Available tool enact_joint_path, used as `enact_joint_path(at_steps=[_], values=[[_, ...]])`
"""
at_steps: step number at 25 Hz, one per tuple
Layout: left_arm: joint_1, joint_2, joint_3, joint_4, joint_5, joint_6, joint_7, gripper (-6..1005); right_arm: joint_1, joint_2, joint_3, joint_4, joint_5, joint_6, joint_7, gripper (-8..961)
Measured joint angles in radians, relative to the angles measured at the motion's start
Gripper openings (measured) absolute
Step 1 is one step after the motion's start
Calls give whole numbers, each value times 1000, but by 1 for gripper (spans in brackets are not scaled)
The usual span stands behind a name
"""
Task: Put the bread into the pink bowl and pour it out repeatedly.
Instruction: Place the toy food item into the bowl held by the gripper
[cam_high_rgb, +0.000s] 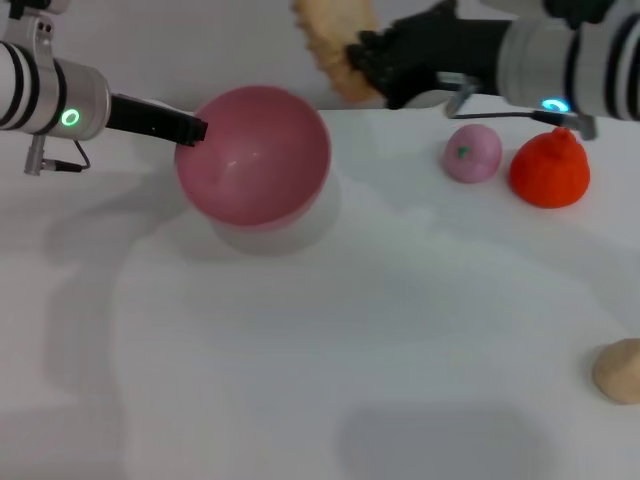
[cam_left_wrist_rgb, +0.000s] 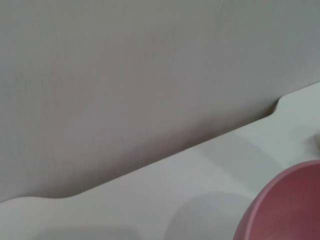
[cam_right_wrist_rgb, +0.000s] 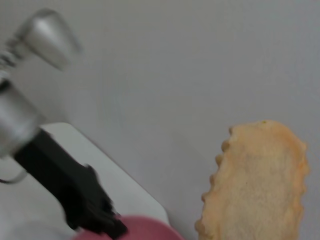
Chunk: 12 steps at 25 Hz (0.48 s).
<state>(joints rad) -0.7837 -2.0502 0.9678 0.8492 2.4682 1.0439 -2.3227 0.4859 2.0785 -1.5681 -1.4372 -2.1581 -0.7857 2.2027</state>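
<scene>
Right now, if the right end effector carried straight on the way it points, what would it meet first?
The right end effector, shut on the bread, points toward the robot's left, above the pink bowl. Its way looks free, though depth is unclear.

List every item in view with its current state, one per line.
bread: held in the air by the right gripper, above and behind the bowl.
pink bowl: empty, tilted, gripped at its rim by the left gripper.
pink toy fruit: resting on the table.
red toy fruit: resting on the table beside the pink one.
beige lump: resting at the table's right edge.
</scene>
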Motion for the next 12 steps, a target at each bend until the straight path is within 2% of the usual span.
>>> enact_joint_path(at_steps=[5,12], values=[[0,-4,17,-1,-7,0,0,46,29,0,-105,-3,2,35,-1,89],[-5,-6,18,0,-9,3,0,46,43,1,-213,95,10,141,-1,84]])
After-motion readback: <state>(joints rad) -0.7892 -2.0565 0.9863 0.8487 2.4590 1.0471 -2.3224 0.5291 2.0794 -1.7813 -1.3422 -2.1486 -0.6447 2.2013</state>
